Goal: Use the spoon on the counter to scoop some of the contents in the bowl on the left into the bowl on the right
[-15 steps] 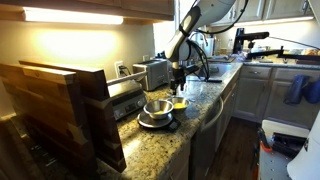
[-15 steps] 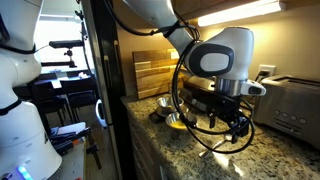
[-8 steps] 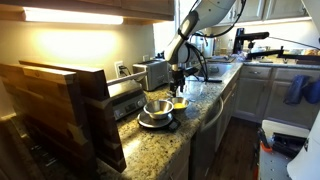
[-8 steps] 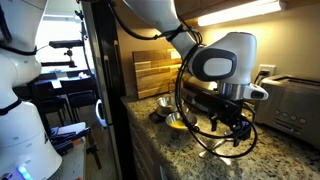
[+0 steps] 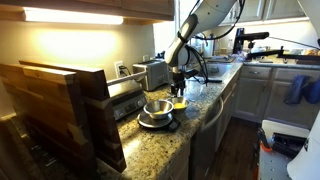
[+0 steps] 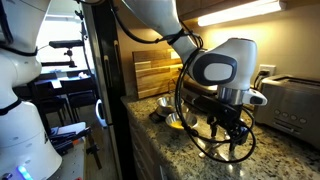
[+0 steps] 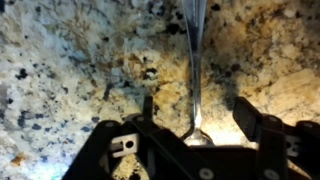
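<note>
A silver spoon [image 7: 195, 60] lies flat on the speckled granite counter [image 7: 70, 60], with its handle running away from me and its bowl [image 7: 197, 136] at the bottom of the wrist view. My gripper [image 7: 198, 112] is open, one finger on each side of the spoon, not closed on it. In both exterior views the gripper [image 5: 178, 88] [image 6: 228, 128] hangs low over the counter just past the bowls. A metal bowl [image 5: 157, 108] [image 6: 165, 103] stands on a dark plate [image 5: 155, 121]. Another metal bowl [image 5: 180, 103] [image 6: 177, 121] sits beside it, nearer the gripper.
A toaster [image 5: 152, 72] [image 6: 295, 105] stands against the back wall. Wooden cutting boards [image 5: 60, 105] [image 6: 152, 72] lean at the counter's end. The rounded counter edge [image 5: 215, 110] runs beside the bowls. My own base and desks show beyond the counter.
The gripper has shifted a little lower over the counter. The bowls have not moved.
</note>
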You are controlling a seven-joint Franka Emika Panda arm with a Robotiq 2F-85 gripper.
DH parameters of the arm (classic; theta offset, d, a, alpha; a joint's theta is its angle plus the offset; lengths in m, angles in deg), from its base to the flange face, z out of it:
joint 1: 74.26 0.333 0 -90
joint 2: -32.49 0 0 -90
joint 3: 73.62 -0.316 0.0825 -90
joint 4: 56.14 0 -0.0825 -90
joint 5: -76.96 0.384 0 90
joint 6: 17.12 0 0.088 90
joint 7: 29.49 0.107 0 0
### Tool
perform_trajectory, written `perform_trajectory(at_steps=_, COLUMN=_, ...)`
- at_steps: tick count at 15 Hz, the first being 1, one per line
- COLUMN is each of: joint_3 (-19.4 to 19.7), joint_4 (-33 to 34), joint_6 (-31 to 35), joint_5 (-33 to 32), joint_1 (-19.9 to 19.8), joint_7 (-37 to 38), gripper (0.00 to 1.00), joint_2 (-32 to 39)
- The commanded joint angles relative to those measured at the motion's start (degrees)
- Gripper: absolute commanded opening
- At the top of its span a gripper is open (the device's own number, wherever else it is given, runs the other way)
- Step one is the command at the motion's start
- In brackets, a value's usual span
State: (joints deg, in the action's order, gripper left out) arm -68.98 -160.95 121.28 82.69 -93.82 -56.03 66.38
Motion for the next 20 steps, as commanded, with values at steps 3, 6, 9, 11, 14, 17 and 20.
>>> perform_trajectory(at_steps=3, joint_3=-0.93, joint_4=0.20, joint_6=-1.74, joint_5=-0.21, joint_1=-0.93, joint_7=-0.14, gripper=0.61, joint_2=-0.24)
perform_trajectory(at_steps=6, joint_3=-0.95, joint_4=0.07, joint_6=-1.63, joint_5=-0.35, joint_1=-0.78, joint_7=-0.12, gripper=0.36, joint_2=-0.40)
perform_trajectory(at_steps=9, joint_3=-1.06, joint_4=0.26, joint_6=-1.78, joint_5=-0.34, joint_1=-0.74, joint_7=-0.12, gripper=0.16, joint_2=-0.40)
perform_trajectory(at_steps=11, joint_3=-1.10, joint_4=0.29, joint_6=-1.76, joint_5=-0.39, joint_1=-0.68, joint_7=-0.07, gripper=0.07, joint_2=-0.47)
perform_trajectory(at_steps=14, joint_3=-1.09, joint_4=0.22, joint_6=-1.70, joint_5=-0.43, joint_1=-0.66, joint_7=-0.02, gripper=0.02, joint_2=-0.67)
perform_trajectory(at_steps=17, joint_3=-0.64, joint_4=0.01, joint_6=-1.29, joint_5=-0.89, joint_1=-0.41, joint_7=0.51, gripper=0.07, joint_2=-1.08)
perform_trajectory(at_steps=20, joint_3=-1.12, joint_4=-0.94, joint_6=-1.91, joint_5=-0.48, joint_1=-0.67, joint_7=-0.25, gripper=0.07, joint_2=-2.56)
